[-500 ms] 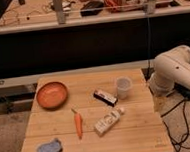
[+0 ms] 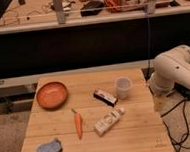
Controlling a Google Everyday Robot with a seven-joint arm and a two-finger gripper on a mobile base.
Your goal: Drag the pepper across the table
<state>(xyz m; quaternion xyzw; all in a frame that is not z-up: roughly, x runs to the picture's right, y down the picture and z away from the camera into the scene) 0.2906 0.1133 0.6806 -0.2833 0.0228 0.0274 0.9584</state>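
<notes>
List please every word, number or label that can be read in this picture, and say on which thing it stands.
No text can be read.
White bottle lying on the table: print too blurred.
Dark packet: markings too blurred.
Tool, beside the table's right edge: no marking visible.

Tally from my remote station. One table (image 2: 139, 137), and six things on it, one of each kind: one pepper (image 2: 78, 125), one orange bowl (image 2: 52, 94), one clear cup (image 2: 122, 87), one dark packet (image 2: 105, 96), one white bottle (image 2: 109, 122) and one blue sponge (image 2: 48, 149). I count one robot arm (image 2: 177, 72), with its one gripper (image 2: 159, 102) hanging just beside the table's right edge.
</notes>
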